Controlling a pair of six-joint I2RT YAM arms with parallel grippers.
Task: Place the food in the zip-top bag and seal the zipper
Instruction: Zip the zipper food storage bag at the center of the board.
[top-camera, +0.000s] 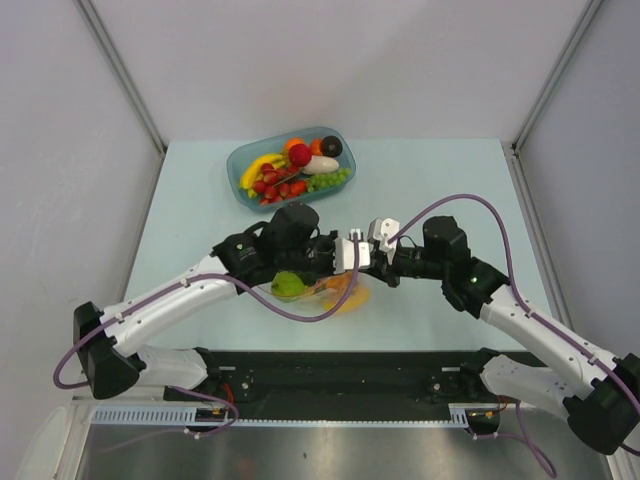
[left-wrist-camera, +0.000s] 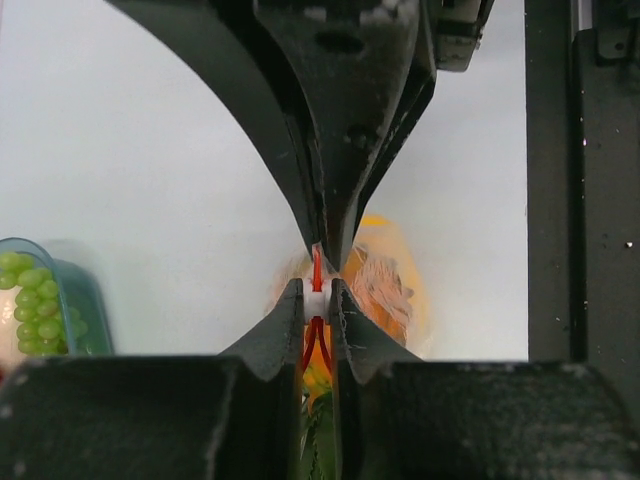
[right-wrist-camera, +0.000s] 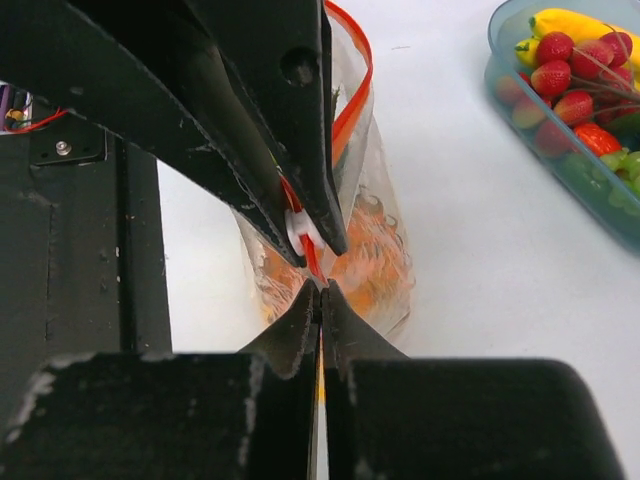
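The clear zip-top bag (top-camera: 322, 292) lies between the two arms, with a green leafy piece (top-camera: 290, 285) and an orange piece (top-camera: 351, 297) inside. My left gripper (left-wrist-camera: 317, 297) is shut on the white slider (left-wrist-camera: 317, 303) of the red-orange zipper (right-wrist-camera: 351, 100). My right gripper (right-wrist-camera: 321, 288) is shut on the zipper strip's end, fingertip to fingertip with the left one. The zipper loops open behind the slider in the right wrist view. In the top view both grippers (top-camera: 336, 262) meet above the bag. More food sits in the teal tray (top-camera: 236, 162).
The teal tray at the back holds a banana (top-camera: 261, 166), red berries (top-camera: 280, 185), green grapes (top-camera: 328, 181), a dark plum (top-camera: 331, 146) and other pieces. It shows in the right wrist view (right-wrist-camera: 600, 215) and the left wrist view (left-wrist-camera: 88, 300). Grey walls enclose the table.
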